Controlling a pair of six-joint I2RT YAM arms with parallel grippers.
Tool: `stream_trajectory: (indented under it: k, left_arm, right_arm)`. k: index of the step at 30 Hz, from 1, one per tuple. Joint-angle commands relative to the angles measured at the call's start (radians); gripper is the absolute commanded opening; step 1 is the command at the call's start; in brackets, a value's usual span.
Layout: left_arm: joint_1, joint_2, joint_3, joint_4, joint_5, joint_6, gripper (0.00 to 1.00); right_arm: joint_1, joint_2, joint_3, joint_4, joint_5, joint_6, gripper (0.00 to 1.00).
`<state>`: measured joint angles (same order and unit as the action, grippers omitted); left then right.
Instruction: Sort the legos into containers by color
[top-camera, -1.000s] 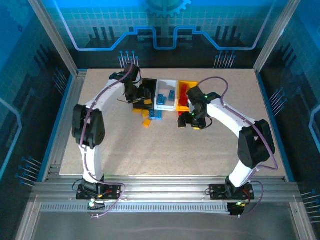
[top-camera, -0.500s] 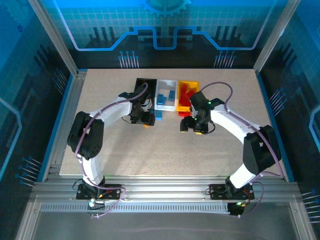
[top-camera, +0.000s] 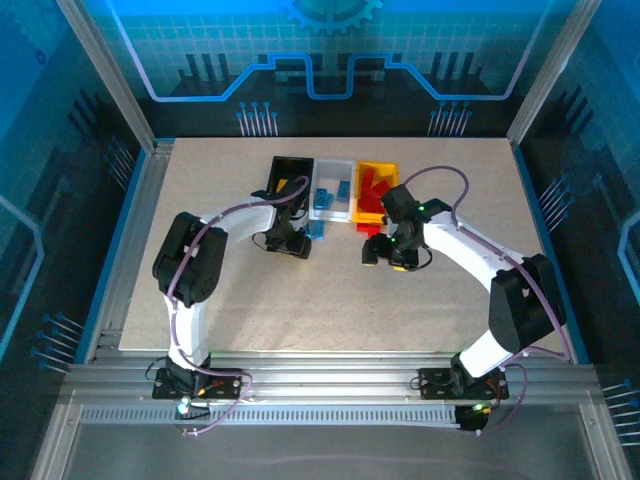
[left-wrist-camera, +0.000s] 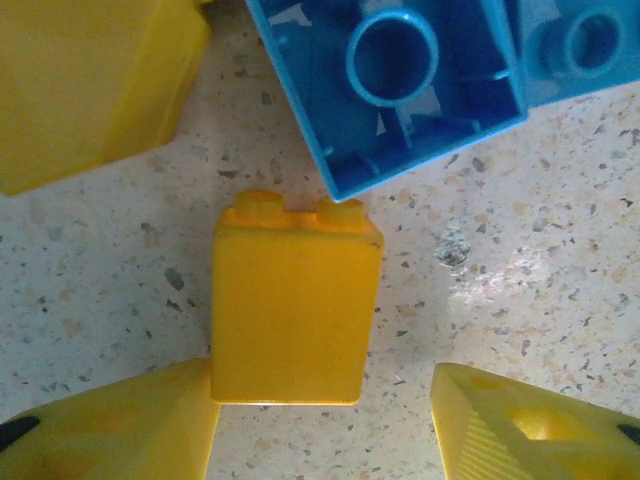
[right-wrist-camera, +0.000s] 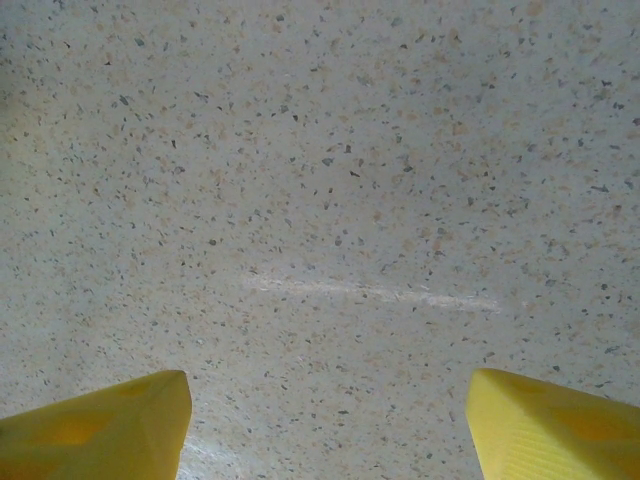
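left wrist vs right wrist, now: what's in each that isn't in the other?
Left wrist: a yellow lego on its side at the mouth of the open left gripper, an upturned blue lego beyond it, a second yellow lego at top left. Right wrist: plain table between the fingers of the open right gripper, crossed by a faint pale streak. Both: yellow fingertips at the bottom corners, speckled table.

The left end effector (top-camera: 288, 243) has swung from the black bin (top-camera: 296, 167) down over a yellow brick (left-wrist-camera: 295, 310).

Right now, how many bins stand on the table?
3, in a row at the far side: black bin left, white bin middle, yellow bin right.
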<state>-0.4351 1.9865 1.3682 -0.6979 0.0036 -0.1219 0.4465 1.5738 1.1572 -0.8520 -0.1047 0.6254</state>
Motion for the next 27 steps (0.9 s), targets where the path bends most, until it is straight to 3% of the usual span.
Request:
stream_trajectory:
  k: [1, 8, 17, 27]
  left_arm:
    - [-0.007, 0.022, 0.042, 0.0, -0.028, 0.029, 0.56]
    - [-0.011, 0.053, 0.071, -0.003, -0.088, 0.014, 0.5]
    - [-0.015, 0.066, 0.082, -0.013, -0.082, -0.003, 0.39]
    - [-0.011, -0.093, -0.028, -0.042, -0.035, -0.078, 0.37]
  right_arm:
    - [0.009, 0.021, 0.049, -0.028, 0.013, 0.007, 0.74]
    - [0.015, 0.073, 0.099, -0.031, -0.005, 0.002, 0.74]
    - [0.021, 0.089, 0.116, -0.036, -0.003, -0.003, 0.74]
    - [0.022, 0.109, 0.11, -0.015, -0.014, -0.004, 0.74]
